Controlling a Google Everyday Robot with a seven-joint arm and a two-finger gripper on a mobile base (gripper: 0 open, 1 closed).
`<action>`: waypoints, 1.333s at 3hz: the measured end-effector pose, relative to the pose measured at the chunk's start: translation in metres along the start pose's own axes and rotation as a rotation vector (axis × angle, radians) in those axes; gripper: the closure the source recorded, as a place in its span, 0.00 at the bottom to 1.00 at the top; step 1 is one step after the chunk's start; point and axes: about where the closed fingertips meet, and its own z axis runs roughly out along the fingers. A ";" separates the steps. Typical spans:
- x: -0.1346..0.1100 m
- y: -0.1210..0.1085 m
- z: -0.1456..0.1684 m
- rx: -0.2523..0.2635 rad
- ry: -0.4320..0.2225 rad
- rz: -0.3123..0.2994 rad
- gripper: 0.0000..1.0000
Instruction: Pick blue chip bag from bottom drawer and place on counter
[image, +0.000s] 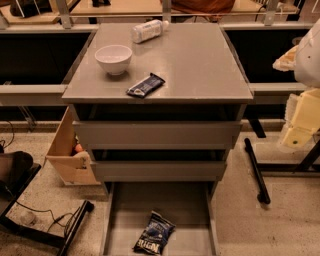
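The blue chip bag (155, 233) lies crumpled on the floor of the open bottom drawer (125, 210), near its front edge, lettering facing up. The counter (200, 65) is the grey top of the drawer cabinet. My gripper (296, 134) hangs at the far right of the view, beside the cabinet higher than the counter top, well away from the bag and above it. Its pale cream parts are partly cut off by the view's edge.
On the counter stand a white bowl (113, 58), a lying plastic bottle (149, 30) and a slim dark blue snack-bar wrapper (145, 85). Two closed grey drawers (157, 134) sit above the open one. A cardboard box (70, 150) stands left; black stand legs (256, 170) right.
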 end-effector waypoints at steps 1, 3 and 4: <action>0.000 0.000 0.000 0.000 0.000 0.000 0.00; -0.014 0.030 0.067 0.033 -0.055 0.055 0.00; -0.012 0.053 0.135 0.040 -0.031 0.083 0.00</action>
